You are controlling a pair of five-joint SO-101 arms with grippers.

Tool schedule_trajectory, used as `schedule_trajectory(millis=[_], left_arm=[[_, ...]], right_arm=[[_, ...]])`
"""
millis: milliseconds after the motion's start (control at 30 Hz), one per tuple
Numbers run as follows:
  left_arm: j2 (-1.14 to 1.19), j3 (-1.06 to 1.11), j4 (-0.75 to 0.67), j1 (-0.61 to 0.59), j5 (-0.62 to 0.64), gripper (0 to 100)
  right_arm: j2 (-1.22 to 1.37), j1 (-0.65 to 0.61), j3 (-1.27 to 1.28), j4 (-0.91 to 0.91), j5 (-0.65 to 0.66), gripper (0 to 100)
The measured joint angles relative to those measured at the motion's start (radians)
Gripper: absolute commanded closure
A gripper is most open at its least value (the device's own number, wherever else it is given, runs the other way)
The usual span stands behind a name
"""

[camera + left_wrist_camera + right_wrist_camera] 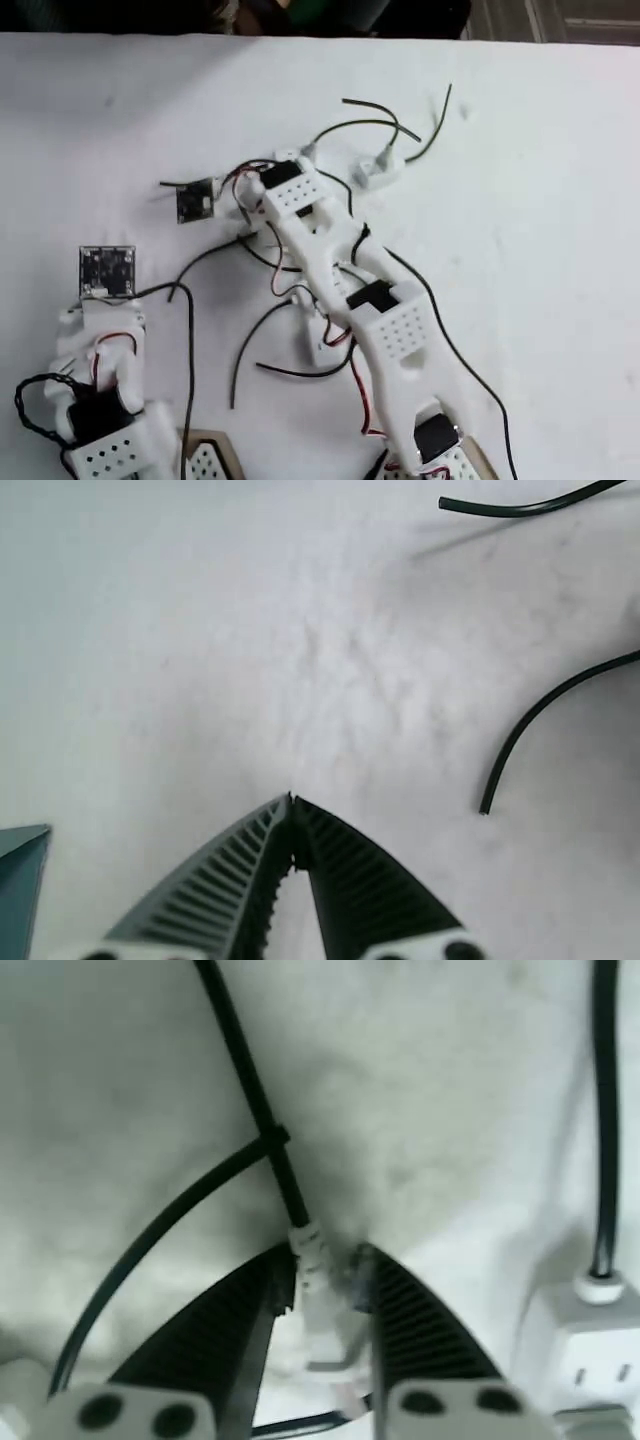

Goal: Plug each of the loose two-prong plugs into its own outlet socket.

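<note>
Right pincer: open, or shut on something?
Shut on a white plug: the fingers of the right pincer press against both its sides, its black cord trailing out ahead.

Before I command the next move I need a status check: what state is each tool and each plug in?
Left tool, shut, holding nothing.
Right tool, shut on a white plug.
Second white plug, plugged into an outlet socket.
</note>
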Motion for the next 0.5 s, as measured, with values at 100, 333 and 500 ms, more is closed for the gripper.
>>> schedule_trajectory(millis=[100,333,500], left_arm=[[0.0,0.0,0.0,0.0,0.0,98],[0.0,0.0,0.0,0.0,0.0,98],[0.0,0.0,0.0,0.0,0.0,98]], right_arm=[[0.002,0.0,-0.021,0.0,-0.006,98.1],[0.005,0.002,-0.203,0.167,-0.213,98.1],[-0.006,0.002,-0.356,0.307,-0.393,98.1]])
